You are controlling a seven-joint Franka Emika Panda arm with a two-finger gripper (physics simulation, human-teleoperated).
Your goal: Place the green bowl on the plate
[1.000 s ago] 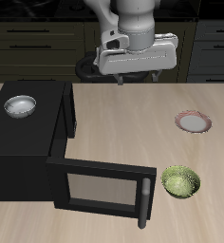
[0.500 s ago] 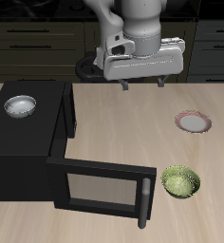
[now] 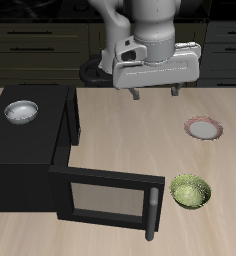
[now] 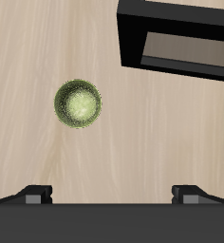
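Item, green bowl point(image 3: 191, 191): small round yellow-green bowl, mottled surface; upright on the counter point(image 3: 120, 140) near its front edge, just beside the tip of the open door.
Item, green bowl, wrist view point(image 4: 78, 103): seen from above, whole rim visible, on bare wood between the two fingertips' span and well clear of both.
Item, plate point(image 3: 203, 128): small, flat, white centre, pinkish-brown rim; on the counter farther back than the green bowl, apart from it, nothing on it.
Item, gripper point(image 3: 156, 94): raised high above the counter's back part, well apart from bowl and plate.
Fingers point(image 3: 136, 94): spread wide, nothing between them; dark tips visible in both views.
Item, black cabinet point(image 3: 30, 145): box-shaped, door point(image 3: 105, 197) swung open toward the counter's front, grey panel and bar handle.
Item, silver-white bowl point(image 3: 21, 111): on top of the black cabinet.
Markings: no brand, label or writing can be read on any item.
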